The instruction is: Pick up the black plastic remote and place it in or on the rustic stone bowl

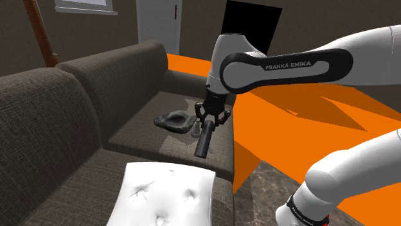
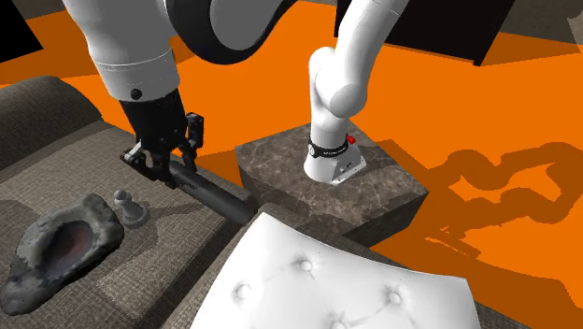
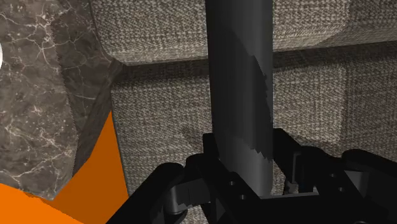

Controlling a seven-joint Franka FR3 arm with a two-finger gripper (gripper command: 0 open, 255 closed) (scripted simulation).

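- Gripper (image 1: 212, 117): fingers clamped on one end of the remote.
- Remote (image 1: 204, 142): dark bar, jutting out beyond the fingers, over the sofa (image 1: 138, 136) seat.
- Bowl (image 1: 172, 120): near the gripper, on the seat.

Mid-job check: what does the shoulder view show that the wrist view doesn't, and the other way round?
Shoulder view: the dark stone bowl on the sofa seat, a small grey piece beside it, and a white cushion nearer the camera. Wrist view: the tool's fingers pressed against either side of the remote. Both: the tool shut on the black remote, the sofa and the orange floor.
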